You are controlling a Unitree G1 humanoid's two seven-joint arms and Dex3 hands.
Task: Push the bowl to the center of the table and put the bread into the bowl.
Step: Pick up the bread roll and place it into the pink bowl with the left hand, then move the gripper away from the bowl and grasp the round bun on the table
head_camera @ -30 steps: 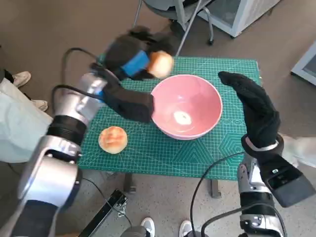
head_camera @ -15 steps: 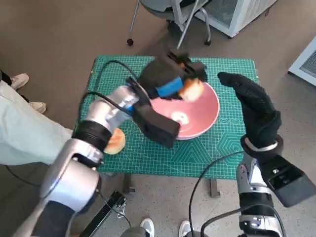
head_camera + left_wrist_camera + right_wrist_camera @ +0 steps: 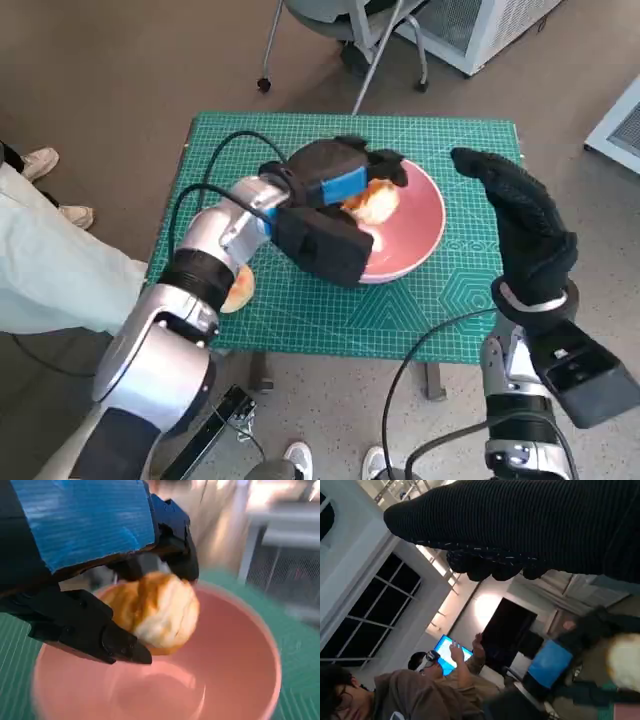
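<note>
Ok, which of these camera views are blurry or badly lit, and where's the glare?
Head view: evenly lit but slightly soft at the left hand and bread, with only the edge of a bright reflection showing inside the pink bowl. Left wrist view: the bread and the left hand are fairly clear, the bowl rim and background smeared. Right wrist view: dim, the right hand dark against bright ceiling lights, with the bread a pale blur.

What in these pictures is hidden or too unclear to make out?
- Second bread roll, head view: mostly hidden behind the left forearm.
- Bowl, head view: its near-left side is covered by the left hand holding bread.
- Right hand: one finger shows plainly, but only the tips of the others show behind it in the right wrist view.
</note>
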